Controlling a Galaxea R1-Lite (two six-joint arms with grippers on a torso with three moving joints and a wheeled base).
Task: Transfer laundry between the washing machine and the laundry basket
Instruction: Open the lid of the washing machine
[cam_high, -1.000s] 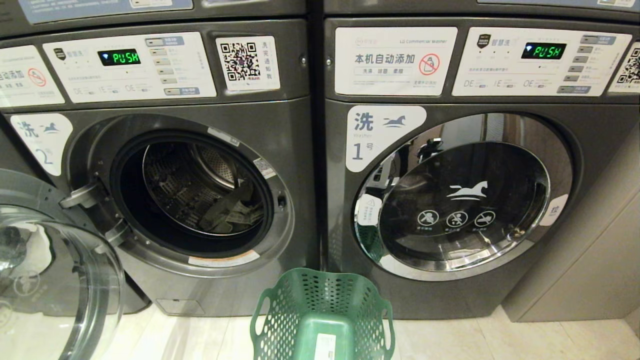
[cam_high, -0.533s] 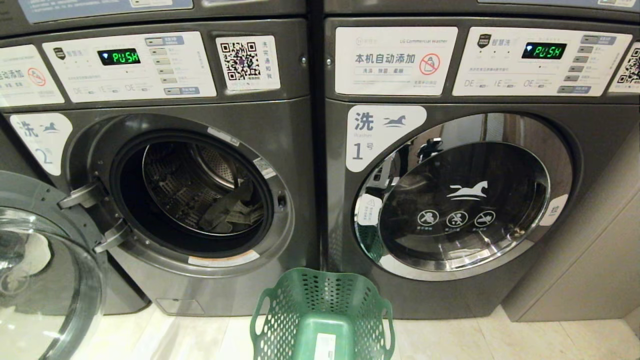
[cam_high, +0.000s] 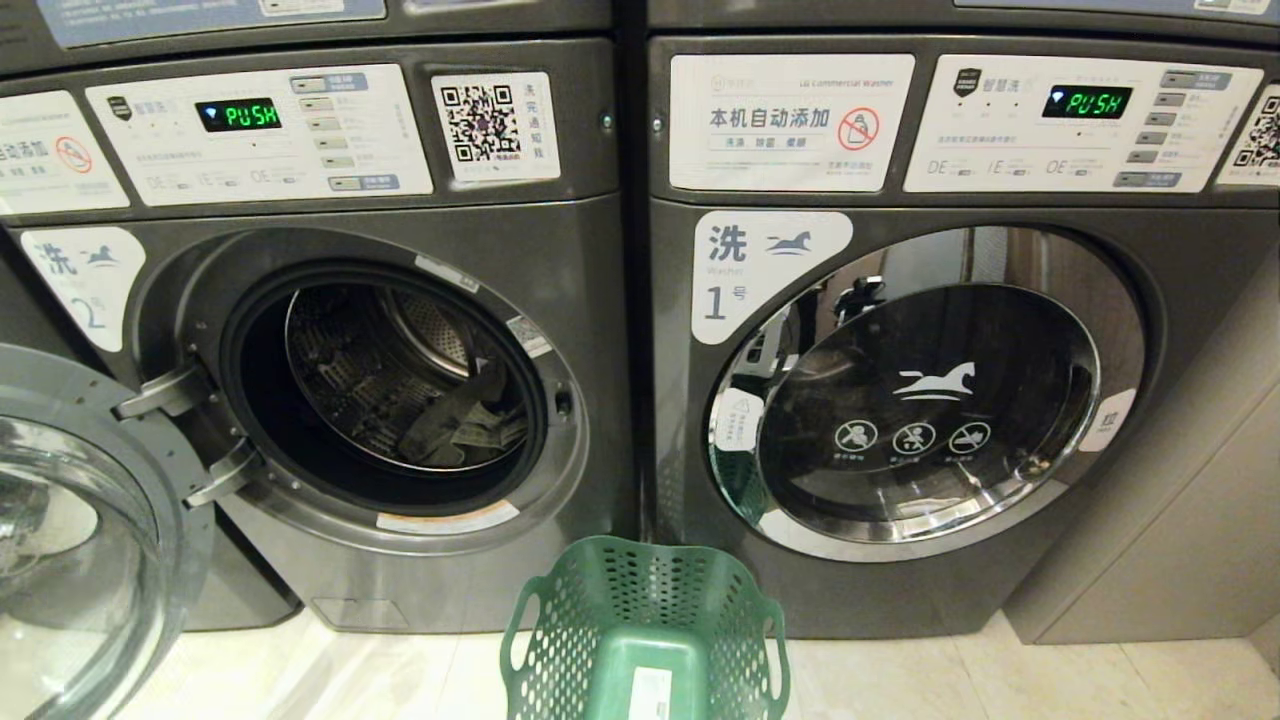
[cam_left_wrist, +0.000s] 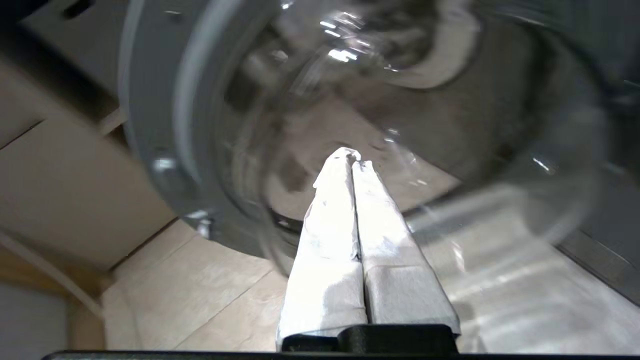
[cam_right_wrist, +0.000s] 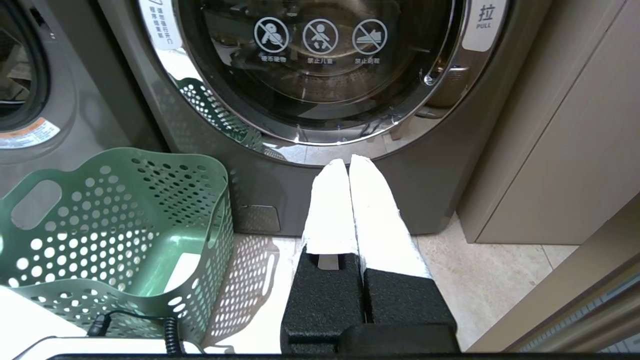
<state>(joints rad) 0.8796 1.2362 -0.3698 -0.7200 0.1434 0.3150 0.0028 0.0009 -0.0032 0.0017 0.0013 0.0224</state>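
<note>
The left washing machine (cam_high: 590, 300) stands with its round door (cam_high: 90, 540) swung wide open at the far left. Dark laundry (cam_high: 455, 420) lies in the bottom of its steel drum. The green perforated laundry basket (cam_high: 645, 630) sits empty on the floor between the two machines, also in the right wrist view (cam_right_wrist: 115, 235). My left gripper (cam_left_wrist: 352, 157) is shut and empty, its white tips against the glass bowl of the open door (cam_left_wrist: 400, 100). My right gripper (cam_right_wrist: 348, 162) is shut and empty, low before the right machine. Neither arm shows in the head view.
The right washing machine (cam_high: 960, 400) has its chrome-rimmed door (cam_right_wrist: 320, 65) shut. A beige cabinet (cam_right_wrist: 565, 150) stands to its right. Pale floor tiles (cam_right_wrist: 490, 280) lie before the machines. A black coiled cable (cam_right_wrist: 170, 332) lies near the basket.
The open door of the left machine has swung further out to the left, away from the opening. The basket, the laundry and the right arm have kept still.
</note>
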